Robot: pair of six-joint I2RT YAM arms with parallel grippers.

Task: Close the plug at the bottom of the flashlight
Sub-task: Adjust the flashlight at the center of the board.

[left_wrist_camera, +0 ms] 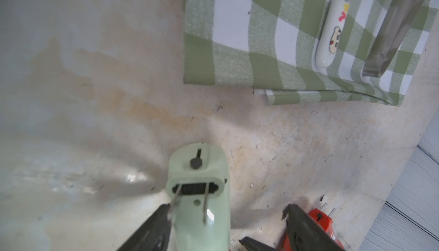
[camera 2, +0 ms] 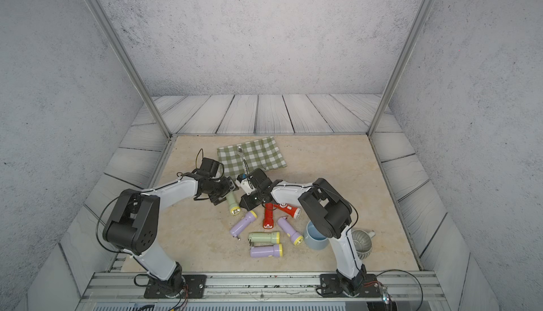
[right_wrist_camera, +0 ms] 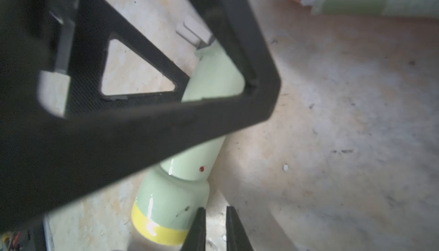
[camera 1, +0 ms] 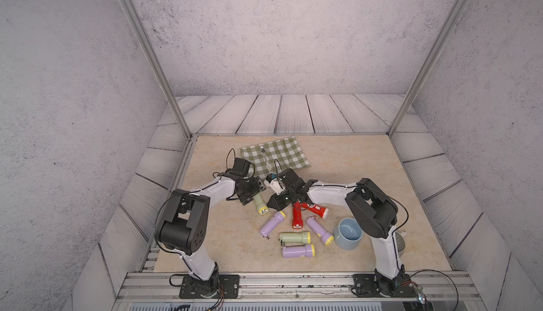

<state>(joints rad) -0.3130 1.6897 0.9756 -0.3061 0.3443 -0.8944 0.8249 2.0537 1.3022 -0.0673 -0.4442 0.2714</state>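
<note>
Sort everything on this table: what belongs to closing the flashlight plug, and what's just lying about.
In the job: green flashlight, its plug prongs sticking out; left gripper astride its plug end; right gripper beside its head.
Lying about: other flashlights, checked cloth, spoon, blue mug, grey cup.

Printed matter, 2 items.

1. White spoon handle [left_wrist_camera: 331, 24], lying on the green checked cloth [left_wrist_camera: 237, 48]: a cartoon face with black brows and a red cheek, followed by a row of small red, yellow and green characters, too blurred to read.
2. Red flashlight [camera 1: 318, 210]: a white-and-black sticker near its tail, too small to read in both top views.

No legible words or numbers.
</note>
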